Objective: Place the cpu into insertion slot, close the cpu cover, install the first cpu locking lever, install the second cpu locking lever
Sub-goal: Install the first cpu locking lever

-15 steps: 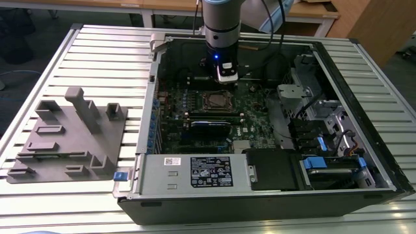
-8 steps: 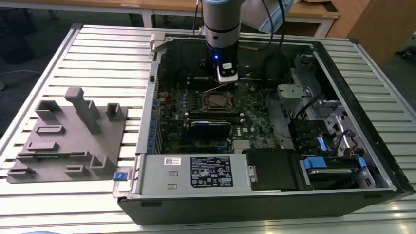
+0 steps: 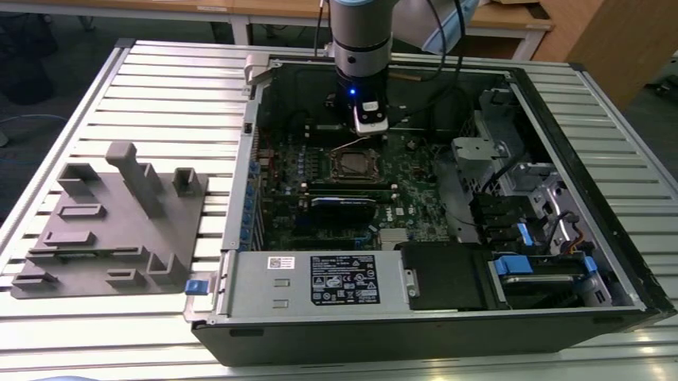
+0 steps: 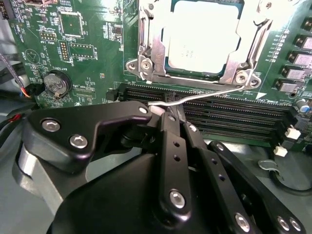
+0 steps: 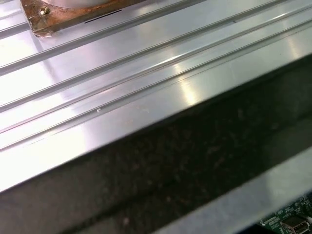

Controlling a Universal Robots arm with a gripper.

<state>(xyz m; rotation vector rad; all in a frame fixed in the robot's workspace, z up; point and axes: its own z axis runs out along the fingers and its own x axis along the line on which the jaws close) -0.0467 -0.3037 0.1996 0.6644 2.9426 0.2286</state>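
Gripper [image 3: 364,132] of mine, upper centre in the exterior view, is closed on nothing at the locking lever [image 4: 209,95] beside the closed cpu cover [image 4: 155,48].

Green mobo [image 4: 87,58], silver-grey cpu [image 4: 202,36], silvery cpu cover [image 4: 146,48], silver locking lever [image 4: 209,94], blk end effector [image 4: 168,111], grey ribbed table [image 3: 159,87]

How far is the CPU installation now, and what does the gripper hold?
Done: the cpu is seated, and the cpu cover lies closed over it. In hand: nothing, the closed fingers are at a wire locking lever. Left: that lever is not latched yet.
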